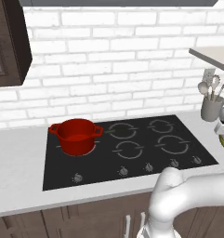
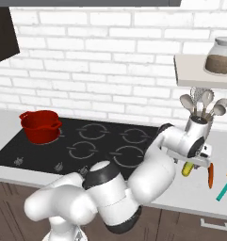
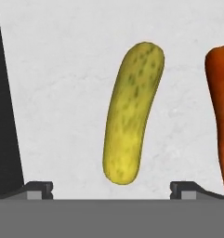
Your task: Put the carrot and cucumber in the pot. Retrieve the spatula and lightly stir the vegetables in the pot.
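My gripper (image 3: 113,190) hangs open just above the counter, its two fingertips (image 3: 39,189) spread wide on either side of the near end of the cucumber (image 3: 132,111). The yellow-green cucumber lies flat on the pale counter, touching neither fingertip. The orange carrot (image 3: 219,107) lies parallel to it, just outside one finger. In the right base view the gripper (image 2: 198,164) is over the cucumber (image 2: 186,169), with the carrot (image 2: 210,175) and the teal-handled spatula (image 2: 226,184) further right. The red pot (image 1: 76,135) stands open on the cooktop's far-left burner.
A black cooktop (image 1: 104,160) with several burner rings lies between the pot and the vegetables. A grey holder (image 2: 199,124) of metal spoons and ladles stands right behind the gripper. Above it, a wall shelf (image 2: 195,75) carries a glass jar (image 2: 219,56).
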You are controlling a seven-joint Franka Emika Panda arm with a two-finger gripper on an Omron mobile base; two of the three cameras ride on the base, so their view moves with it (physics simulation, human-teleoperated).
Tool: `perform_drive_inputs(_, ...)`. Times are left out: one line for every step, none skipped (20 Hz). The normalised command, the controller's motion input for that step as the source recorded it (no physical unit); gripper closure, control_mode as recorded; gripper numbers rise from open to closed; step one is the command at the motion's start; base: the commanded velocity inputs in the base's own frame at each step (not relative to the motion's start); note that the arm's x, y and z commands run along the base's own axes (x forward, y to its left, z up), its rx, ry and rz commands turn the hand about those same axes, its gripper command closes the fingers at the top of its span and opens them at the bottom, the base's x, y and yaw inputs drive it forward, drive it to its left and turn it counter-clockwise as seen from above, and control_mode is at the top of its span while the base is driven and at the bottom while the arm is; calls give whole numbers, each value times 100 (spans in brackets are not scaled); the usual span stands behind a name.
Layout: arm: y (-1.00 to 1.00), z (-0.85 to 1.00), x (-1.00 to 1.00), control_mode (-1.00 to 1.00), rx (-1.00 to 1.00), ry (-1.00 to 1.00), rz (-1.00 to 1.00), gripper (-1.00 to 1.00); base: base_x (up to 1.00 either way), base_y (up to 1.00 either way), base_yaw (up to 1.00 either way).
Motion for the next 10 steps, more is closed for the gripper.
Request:
perform_drive_inputs(0,-34,20,-100,0,0,0,-100,0,0,0)
perform_drive_inputs(0,-34,17,-100,0,0,0,-100,0,0,0)
perform_drive_inputs(0,-37,20,-100,0,0,0,-100,0,0,0)
perform_drive_inputs(0,-36,21,-100,0,0,0,-100,0,0,0)
perform_drive_inputs(0,-36,21,-100,0,0,0,-100,0,0,0)
perform_drive_inputs(0,-37,21,-100,0,0,0,-100,0,0,0)
perform_drive_inputs(0,-35,17,-100,0,0,0,-100,0,0,0)
perform_drive_inputs(0,-35,18,-100,0,0,0,-100,0,0,0)
perform_drive_inputs(-1,-35,16,-100,0,0,0,-100,0,0,0)
perform_drive_inputs(-14,-34,12,-100,0,0,0,-100,0,0,0)
